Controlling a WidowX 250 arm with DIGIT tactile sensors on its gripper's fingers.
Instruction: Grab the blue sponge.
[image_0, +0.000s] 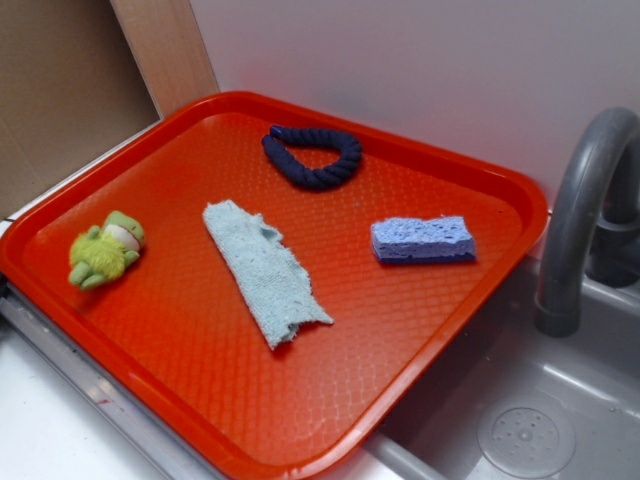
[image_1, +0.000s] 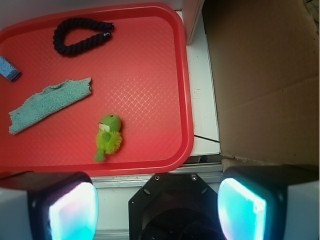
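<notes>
**Sponge untouched, tool off-tray**

Blue sponge (image_0: 423, 240) lies flat on the red tray (image_0: 420, 340), sink side, well apart from the cloth strip (image_0: 262, 270). Tool (image_1: 157, 207) spread wide, empty. Likely light, squashy, grippy: pinch across the short sides.

- No text, label, brand, number or sign can be read in either view.
- The red tray (image_0: 440, 330) bears only an embossed diamond texture, with no lettering on it.
</notes>
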